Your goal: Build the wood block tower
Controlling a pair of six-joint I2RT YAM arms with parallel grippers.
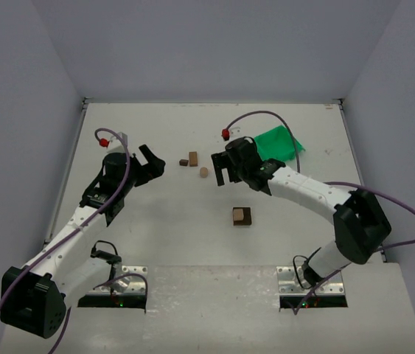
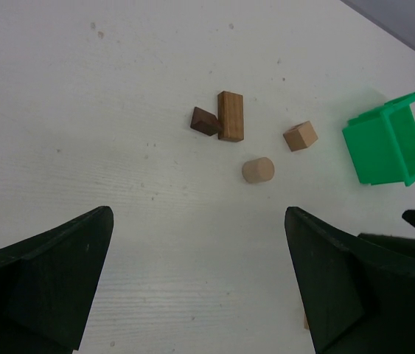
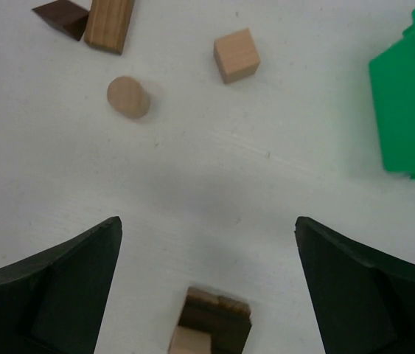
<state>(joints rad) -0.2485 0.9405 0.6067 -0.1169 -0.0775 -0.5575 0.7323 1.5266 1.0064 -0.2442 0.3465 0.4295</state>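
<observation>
Wood block tower (image 1: 242,216): a low stack of dark brown and light tan pieces. It stands on the white table (image 1: 155,221) at mid-depth, right of centre and apart from the loose blocks farther back. The right wrist view cuts it off at the bottom edge (image 3: 211,328).

Loose blocks, far half of the table:
- Rectangular mid-brown block (image 2: 230,116), lying flat.
- Small dark brown block (image 2: 205,121), touching the rectangular block's long side.
- Short tan cylinder (image 2: 258,169), near those two but apart from them, on their near side.
- Light tan cube (image 2: 300,136), between the cylinder and the green bin, touching neither.

Green bin (image 1: 281,141): plastic, at the far right of the table, partly hidden by the right arm in the top view.

Left gripper (image 1: 155,162): over the left side of the table, left of the loose blocks. Its jaws are spread wide with nothing between them, and only bare table shows in the gap in its wrist view (image 2: 197,221).

Right gripper (image 1: 224,171): beyond the tower, just right of the cylinder. Its jaws are spread wide and empty, and its wrist view (image 3: 207,228) looks down on the cylinder, the cube and the tower.
</observation>
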